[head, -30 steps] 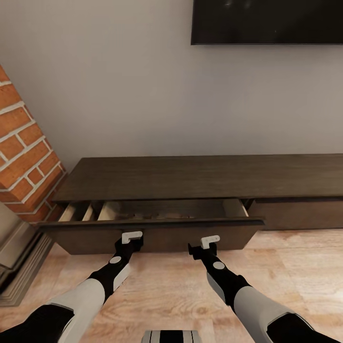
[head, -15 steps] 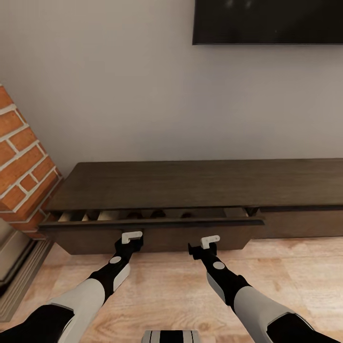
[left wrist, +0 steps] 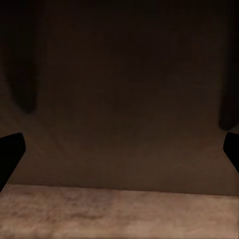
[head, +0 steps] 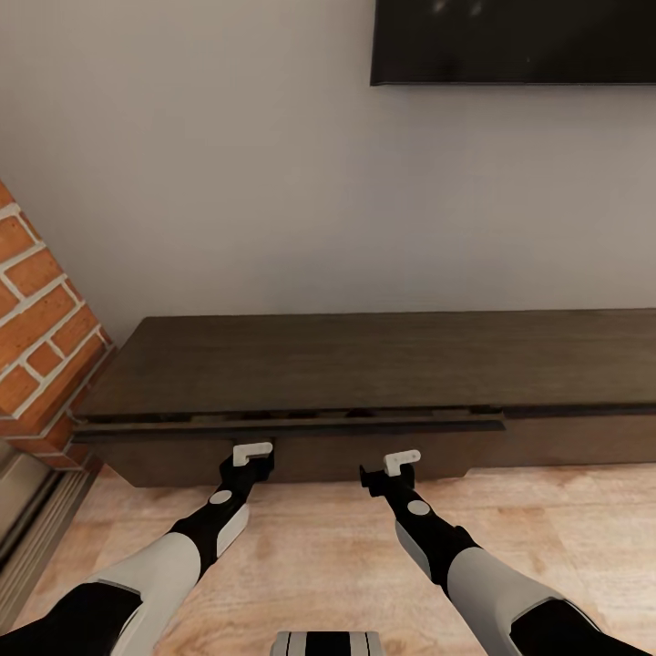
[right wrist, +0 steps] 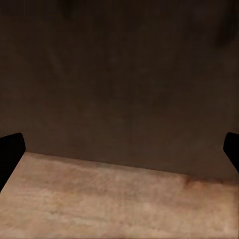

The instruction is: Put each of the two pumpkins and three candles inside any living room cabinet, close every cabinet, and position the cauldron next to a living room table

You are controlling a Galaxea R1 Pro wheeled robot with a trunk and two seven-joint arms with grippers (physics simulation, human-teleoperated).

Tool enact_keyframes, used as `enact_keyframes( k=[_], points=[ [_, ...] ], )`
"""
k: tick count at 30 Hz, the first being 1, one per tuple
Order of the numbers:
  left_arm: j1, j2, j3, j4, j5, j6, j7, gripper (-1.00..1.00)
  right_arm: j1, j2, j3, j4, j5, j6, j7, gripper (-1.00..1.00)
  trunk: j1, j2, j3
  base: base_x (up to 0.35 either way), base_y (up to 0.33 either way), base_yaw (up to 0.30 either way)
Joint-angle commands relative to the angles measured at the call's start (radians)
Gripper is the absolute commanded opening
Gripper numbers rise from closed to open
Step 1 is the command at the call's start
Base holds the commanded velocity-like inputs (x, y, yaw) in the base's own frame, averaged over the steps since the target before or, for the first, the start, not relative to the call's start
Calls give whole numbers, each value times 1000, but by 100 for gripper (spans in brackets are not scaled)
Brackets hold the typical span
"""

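Right now my left gripper (head: 252, 453) and right gripper (head: 401, 462) are both up against the dark front of the cabinet's (head: 364, 355) drawer (head: 301, 456), side by side and well apart, low near the floor (head: 301, 547). Through the left wrist camera my two fingertips (left wrist: 10, 154) sit at the far edges with a wide gap between them, so that gripper is spread wide and holds nothing; straight ahead of it is the dark drawer panel (left wrist: 124, 99), with pale floor boards (left wrist: 119, 214) below. The right wrist camera gives the same picture: fingertips (right wrist: 10, 152) far apart, nothing between them, dark panel (right wrist: 124, 79) ahead and floor (right wrist: 114, 204) under it. The drawer is almost flush with the cabinet; just above my grippers only a thin slit shows between its top edge and the cabinet top, and I cannot tell what lies inside. Beyond my left gripper, off to its outer side, stands the brick fireplace (head: 41, 337). High above my right gripper the TV (head: 515, 41) hangs on the wall (head: 228, 164).
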Motion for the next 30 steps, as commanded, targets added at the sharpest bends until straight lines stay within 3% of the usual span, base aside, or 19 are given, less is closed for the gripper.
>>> enact_keyframes(
  k=[1,30],
  points=[
    [-1,0,-7,1,7,-4,6,100,-1,0,9,1,-10,-4,-5,100,0,0,-1,60,0,0],
    [-1,1,-7,1,8,-4,6,100,-1,0,8,1,-10,-3,-5,100,0,0,-1,42,0,0]
  ],
)
